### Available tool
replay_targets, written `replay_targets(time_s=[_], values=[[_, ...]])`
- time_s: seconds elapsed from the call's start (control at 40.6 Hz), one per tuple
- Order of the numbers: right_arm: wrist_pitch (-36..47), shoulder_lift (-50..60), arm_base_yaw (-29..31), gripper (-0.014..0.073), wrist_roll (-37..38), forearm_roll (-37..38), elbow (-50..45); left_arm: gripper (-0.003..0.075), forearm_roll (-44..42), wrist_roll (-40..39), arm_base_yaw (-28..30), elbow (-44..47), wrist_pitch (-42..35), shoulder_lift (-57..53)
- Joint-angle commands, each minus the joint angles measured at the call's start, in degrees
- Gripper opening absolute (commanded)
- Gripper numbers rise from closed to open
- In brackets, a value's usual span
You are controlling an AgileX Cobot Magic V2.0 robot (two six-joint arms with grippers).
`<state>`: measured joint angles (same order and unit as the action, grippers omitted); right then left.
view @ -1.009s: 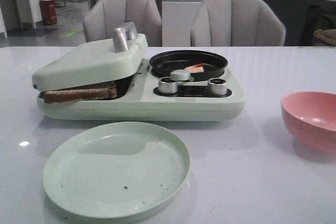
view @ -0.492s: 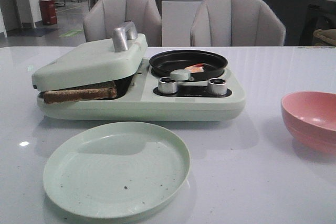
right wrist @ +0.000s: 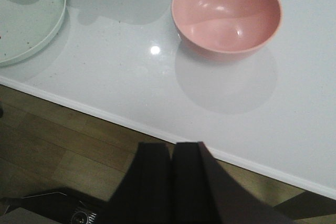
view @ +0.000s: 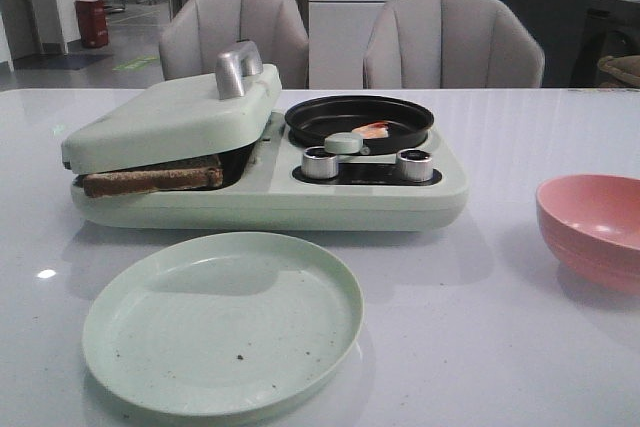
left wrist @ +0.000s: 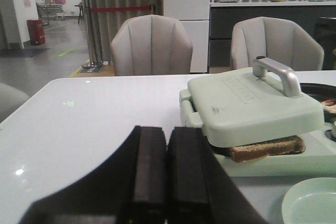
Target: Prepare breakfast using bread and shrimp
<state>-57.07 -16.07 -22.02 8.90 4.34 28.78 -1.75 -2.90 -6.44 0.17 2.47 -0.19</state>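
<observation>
The bread (view: 152, 179) is lying inside the pale green breakfast maker (view: 270, 192), under its lid (view: 170, 117), which is resting tilted on the slice so that the brown crust is showing at the near side. The shrimp (view: 374, 130) is sitting in the black pan (view: 358, 119) on the right half of the same machine, behind two silver knobs (view: 320, 162). The left gripper (left wrist: 157, 169) is staying with its fingers pressed together and holding nothing; in the left wrist view the bread (left wrist: 266, 148) is lying to the right of it and farther away, well apart. The right gripper (right wrist: 170, 182) is also closed and empty, hanging out past the near edge of the counter (right wrist: 131, 66) above the wooden floor (right wrist: 58, 145), well apart from both foods. A green plate (view: 222, 322) is lying on the counter just in front of the machine, and a pink bowl (view: 592, 229) is standing to the right, near the right edge. Between plate and bowl the counter surface is bare.
</observation>
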Motion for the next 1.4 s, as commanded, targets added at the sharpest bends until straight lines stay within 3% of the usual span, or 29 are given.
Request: replay_targets(time_s=[0.0, 0.763, 1.083, 1.379], values=[[4.04, -0.51, -0.08, 0.0036, 0.14, 0.63, 1.53, 0.0101, 0.58, -0.01, 0.67, 1.6, -5.5, -1.14], [4.11, -0.44, 1.34, 0.0036, 0.14, 0.63, 1.53, 0.0101, 0.58, -0.01, 0.67, 1.6, -5.5, -1.14], [28.69, 8.62, 13.97, 0.0036, 0.06, 3.61, -6.55, 0.0101, 0.58, -0.01, 0.67, 1.6, -5.5, -1.14], [35.21, 17.96, 20.68, 0.0036, 0.06, 3.61, -19.51, 0.0101, 0.58, -0.01, 0.67, 1.6, -5.5, -1.14]])
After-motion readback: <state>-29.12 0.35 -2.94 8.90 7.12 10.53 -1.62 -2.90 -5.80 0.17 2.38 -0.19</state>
